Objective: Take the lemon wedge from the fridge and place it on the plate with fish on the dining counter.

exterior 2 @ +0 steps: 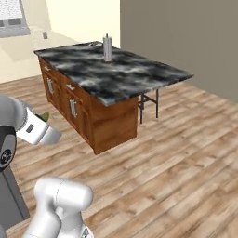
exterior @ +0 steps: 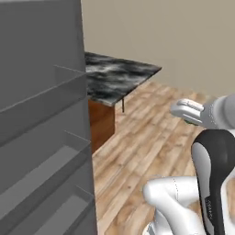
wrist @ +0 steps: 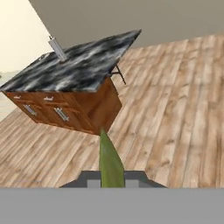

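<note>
A yellowish-green pointed lemon wedge (wrist: 109, 159) stands up between my fingertips, with my gripper (wrist: 111, 178) shut on it. From the base, the gripper (exterior: 180, 110) hangs over the wooden floor, and a sliver of the green wedge (exterior: 188, 122) peeks out under the hand. The wedge (exterior 2: 44, 116) also shows beside the gripper (exterior 2: 50, 134) in the right base view. The open grey fridge (exterior: 41, 114) with its shelves is at my left. The dining counter (exterior 2: 121, 74) with its black marble top (wrist: 83, 65) lies ahead. A pale flat shape at its far edge is too small to tell as the plate.
A grey upright cylinder (exterior 2: 107, 48) stands on the marble top (exterior: 114, 73). Brown wooden drawers (exterior 2: 74, 109) with metal handles sit under it, and black legs (exterior 2: 148, 104) hold up the overhang. Open wooden floor (exterior 2: 176, 158) stretches between me and the counter.
</note>
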